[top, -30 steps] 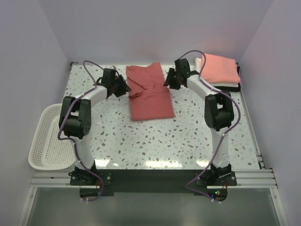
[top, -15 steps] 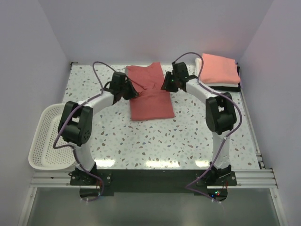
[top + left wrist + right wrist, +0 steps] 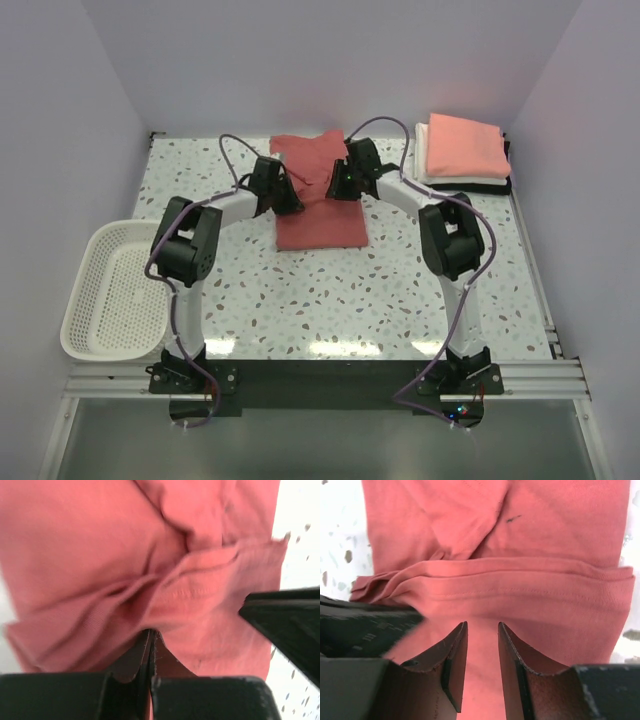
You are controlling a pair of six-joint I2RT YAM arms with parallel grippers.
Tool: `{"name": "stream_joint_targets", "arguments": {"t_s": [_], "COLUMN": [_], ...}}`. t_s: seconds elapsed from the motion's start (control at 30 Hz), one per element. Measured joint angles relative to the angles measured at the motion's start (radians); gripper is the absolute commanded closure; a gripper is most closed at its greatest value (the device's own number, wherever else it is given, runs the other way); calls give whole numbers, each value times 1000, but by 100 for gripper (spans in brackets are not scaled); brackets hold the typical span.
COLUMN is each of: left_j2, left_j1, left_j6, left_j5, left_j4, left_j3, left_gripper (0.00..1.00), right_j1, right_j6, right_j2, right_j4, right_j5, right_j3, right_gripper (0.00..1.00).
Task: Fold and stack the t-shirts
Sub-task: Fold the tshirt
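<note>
Left of the folded stack (image 3: 462, 148), on the tabletop (image 3: 330, 290), the brick-red t-shirt (image 3: 320, 225) lies lengthwise away from me, my left hand (image 3: 151, 640) shut over it, well in from its edge far from the stack, my right hand (image 3: 481, 635) narrowly open above its middle.

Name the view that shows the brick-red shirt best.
Top external: it alone shows most of the brick-red shirt, lying between both arms. Left wrist shows only bunched cloth at its shut fingers; right wrist shows a folded hem past its parted fingers.

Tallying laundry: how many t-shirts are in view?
4: brick-red shirt at centre; salmon-pink shirt atop white shirt and black shirt, far right. Others may be hidden between.
</note>
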Motion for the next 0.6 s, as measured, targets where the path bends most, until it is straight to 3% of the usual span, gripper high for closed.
{"name": "stream_joint_targets", "arguments": {"t_s": [0.27,0.6], "left_j2": [35,116], "left_j1": [145,162], "left_j6": [-1,-9], "left_j5": [26,65], "left_j4": [49,59], "left_j3": [58,120], "left_gripper": [100,100], "right_j1": [-25,-48], "right_j6": [-14,-12], "right_j2": [129,132], "right_j4": [-19,-19], "right_j5": [-5,-26], "right_j3": [120,127], "right_gripper": [66,64]}}
